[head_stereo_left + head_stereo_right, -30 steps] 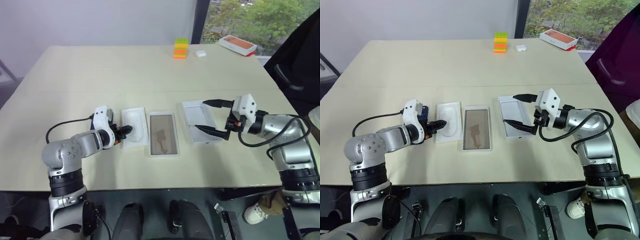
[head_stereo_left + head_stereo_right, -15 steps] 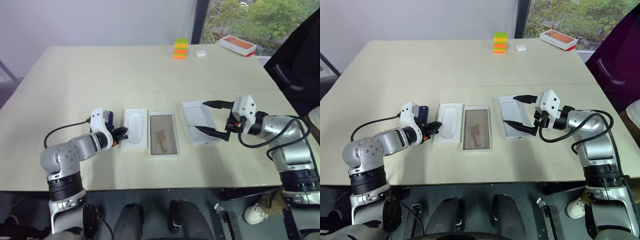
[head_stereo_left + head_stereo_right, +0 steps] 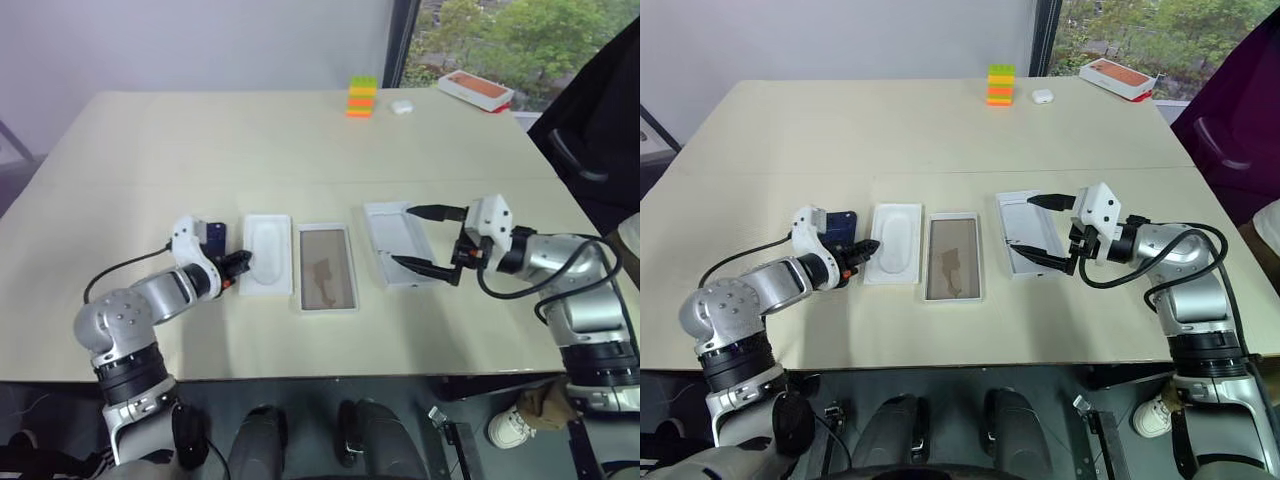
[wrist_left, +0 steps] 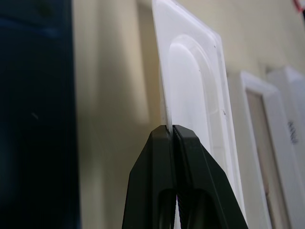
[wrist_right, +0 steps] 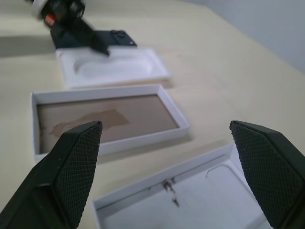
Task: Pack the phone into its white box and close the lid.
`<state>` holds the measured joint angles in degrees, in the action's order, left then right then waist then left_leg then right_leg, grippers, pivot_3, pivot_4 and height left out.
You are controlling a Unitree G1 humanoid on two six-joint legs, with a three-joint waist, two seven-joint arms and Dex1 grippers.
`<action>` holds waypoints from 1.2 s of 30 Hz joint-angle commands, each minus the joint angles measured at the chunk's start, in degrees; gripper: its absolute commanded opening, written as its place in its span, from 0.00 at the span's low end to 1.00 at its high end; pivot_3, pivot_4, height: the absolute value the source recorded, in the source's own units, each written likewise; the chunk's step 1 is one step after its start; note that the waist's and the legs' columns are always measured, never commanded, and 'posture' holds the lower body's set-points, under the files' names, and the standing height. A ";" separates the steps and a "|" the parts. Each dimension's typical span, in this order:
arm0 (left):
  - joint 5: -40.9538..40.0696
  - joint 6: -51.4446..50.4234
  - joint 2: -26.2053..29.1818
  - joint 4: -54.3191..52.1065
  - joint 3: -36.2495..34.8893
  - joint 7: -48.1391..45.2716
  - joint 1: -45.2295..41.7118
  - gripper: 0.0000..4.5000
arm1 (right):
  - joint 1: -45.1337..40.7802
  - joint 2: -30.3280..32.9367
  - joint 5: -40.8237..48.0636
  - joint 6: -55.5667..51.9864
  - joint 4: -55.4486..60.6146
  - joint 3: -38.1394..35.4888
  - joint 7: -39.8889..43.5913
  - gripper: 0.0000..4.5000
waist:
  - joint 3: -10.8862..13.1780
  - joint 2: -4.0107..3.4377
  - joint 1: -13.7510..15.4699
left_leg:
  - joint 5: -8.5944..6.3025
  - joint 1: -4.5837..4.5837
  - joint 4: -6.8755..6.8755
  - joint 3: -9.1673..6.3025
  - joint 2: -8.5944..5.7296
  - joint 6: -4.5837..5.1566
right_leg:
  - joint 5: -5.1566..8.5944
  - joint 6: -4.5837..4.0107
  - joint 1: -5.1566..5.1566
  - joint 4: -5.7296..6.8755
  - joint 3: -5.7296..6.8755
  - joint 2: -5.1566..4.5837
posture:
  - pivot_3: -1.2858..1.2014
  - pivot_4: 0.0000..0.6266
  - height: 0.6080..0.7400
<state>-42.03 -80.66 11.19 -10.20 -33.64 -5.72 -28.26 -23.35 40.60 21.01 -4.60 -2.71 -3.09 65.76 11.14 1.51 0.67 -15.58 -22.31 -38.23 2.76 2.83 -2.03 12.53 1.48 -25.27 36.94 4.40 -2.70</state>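
Pinching the edge of the thin white insert (image 4: 190, 90), the left gripper (image 3: 243, 262) keeps its fingers together beside the phone (image 3: 840, 224); right gripper (image 3: 428, 240) fingers apart over the lid (image 3: 399, 243); white box (image 3: 326, 268) at frame centre; small writing inside the lid unreadable

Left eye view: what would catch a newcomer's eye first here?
Three white pieces lie in a row mid-table: the thin insert, the white box with its tan floor, and the lid lying inside-up. The left gripper is shut on the insert's edge, the phone just behind it; the right gripper hangs wide open over the lid.
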 commanded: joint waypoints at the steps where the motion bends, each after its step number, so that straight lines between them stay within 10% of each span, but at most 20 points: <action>1: -2.62 -0.47 0.87 -2.12 -0.70 -1.08 -1.59 0.01 | -0.47 1.01 1.15 -0.51 1.06 -1.35 0.62 1.00 | 0.00 0.00 0.01 | 0.00 0.00 0.00 0.00 0.00 0.00 | 0.00 0.00 0.00 0.00 0.00 0.00 | 0.52 0.24 1.00; 11: -6.42 -3.89 -2.10 -1.65 -5.27 2.68 -5.93 0.01 | 0.20 1.88 1.53 -2.18 0.03 -1.61 2.22 1.00 | 0.01 0.02 0.01 | 0.00 -0.01 0.00 -0.01 0.00 0.00 | 0.00 0.00 0.00 -0.01 0.01 0.00 | 0.52 0.24 1.00; 36: -2.57 -7.34 -7.13 -8.04 10.71 5.12 -4.40 0.01 | 2.55 2.83 3.16 2.08 -1.80 -4.71 5.45 1.00 | 0.02 0.04 0.05 | 0.01 -0.02 0.00 -0.02 -0.02 -0.02 | 0.00 0.01 0.00 -0.02 -0.01 0.00 | 0.52 0.24 1.00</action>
<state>-45.36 -89.35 4.19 -15.71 -23.83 -0.90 -32.56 -19.76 43.24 23.75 -3.38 -4.93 -6.93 71.29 11.16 1.55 0.71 -15.57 -22.33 -38.23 2.73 2.81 -2.05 12.53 1.49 -25.26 36.93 4.39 -2.70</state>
